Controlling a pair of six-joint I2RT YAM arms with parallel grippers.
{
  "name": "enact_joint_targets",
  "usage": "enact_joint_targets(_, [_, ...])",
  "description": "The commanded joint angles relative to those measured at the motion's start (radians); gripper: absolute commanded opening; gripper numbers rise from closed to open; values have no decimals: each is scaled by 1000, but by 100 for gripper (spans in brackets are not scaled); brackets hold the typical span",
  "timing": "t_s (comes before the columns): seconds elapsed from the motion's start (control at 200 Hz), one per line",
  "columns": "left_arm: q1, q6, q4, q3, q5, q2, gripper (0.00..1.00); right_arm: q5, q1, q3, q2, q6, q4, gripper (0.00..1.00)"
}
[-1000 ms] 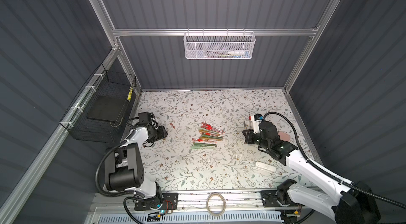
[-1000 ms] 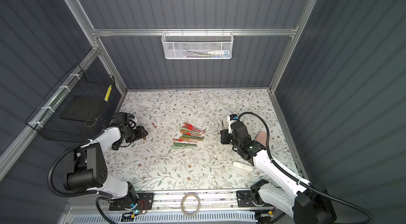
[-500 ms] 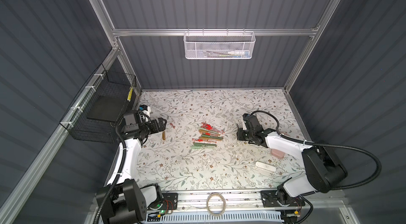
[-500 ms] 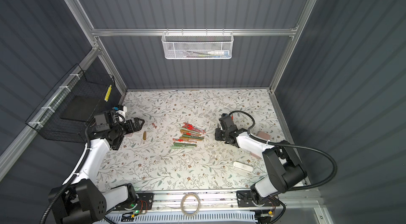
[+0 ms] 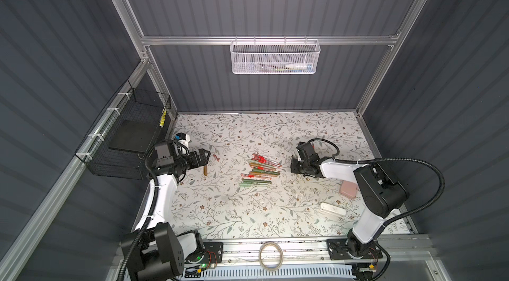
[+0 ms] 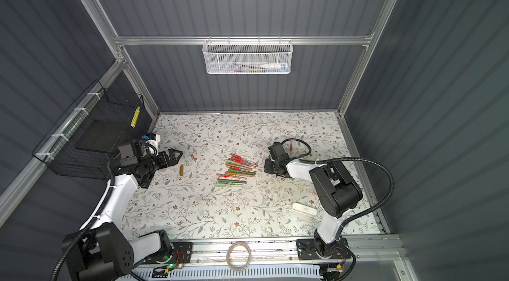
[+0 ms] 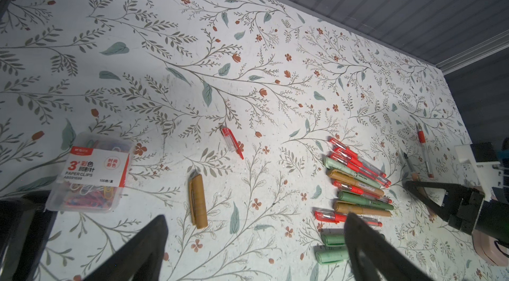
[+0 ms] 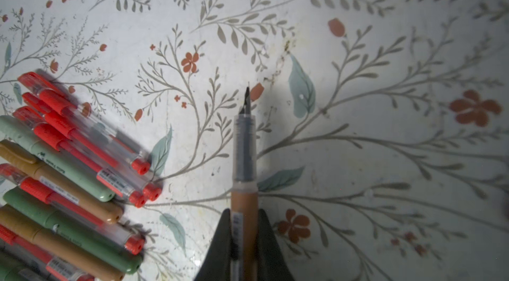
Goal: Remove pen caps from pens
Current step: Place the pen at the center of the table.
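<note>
Now: right gripper (image 8: 243, 212) clamped on an uncapped mustard-brown pen (image 8: 244, 199), left gripper (image 5: 205, 154) spread wide and empty.
Nearest, a white case (image 5: 332, 208) lies on the table (image 5: 248, 216), with a pink case (image 5: 348, 190) just beyond. Farther in, the pile of pens (image 5: 259, 170) sits mid-table between both grippers. A brown cap (image 5: 205, 170) lies loose by the left gripper, with a red cap (image 5: 215, 157) just beside it.

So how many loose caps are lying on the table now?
2. A mustard-brown cap and a red cap lie apart on the table, near the open jaws of the left gripper, away from the pen pile. More could be hidden under that pile.
</note>
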Motion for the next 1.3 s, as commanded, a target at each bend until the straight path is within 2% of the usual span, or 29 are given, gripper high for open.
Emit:
enact_joint_targets(0.0, [12, 3, 14, -2, -1, 5, 100, 23, 3, -16, 36, 15, -51, 15])
enact_joint_targets(0.205, [19, -5, 23, -4, 3, 15, 100, 36, 5, -34, -3, 18, -63, 25])
enact_joint_targets(0.46, [31, -17, 26, -4, -1, 15, 100, 24, 5, -26, -48, 8, -93, 29])
enact_joint_targets(0.695, [37, -10, 28, -13, -27, 15, 100, -12, 26, 16, -201, -35, -185, 34])
enact_joint_targets(0.801, [44, -14, 18, -3, -14, 18, 100, -61, 56, 71, -222, -80, -251, 36])
enact_joint_targets(0.921, [46, -15, 33, -18, -11, 5, 100, -41, 139, 172, -184, -204, -341, 36])
enact_joint_targets(1.041, [48, -14, 19, -7, -3, 6, 100, -16, 203, 319, -78, -289, -467, 33])
enact_joint_targets(1.296, [50, -11, 12, 1, -7, 0, 100, -104, 238, 504, 95, -327, -523, 32])
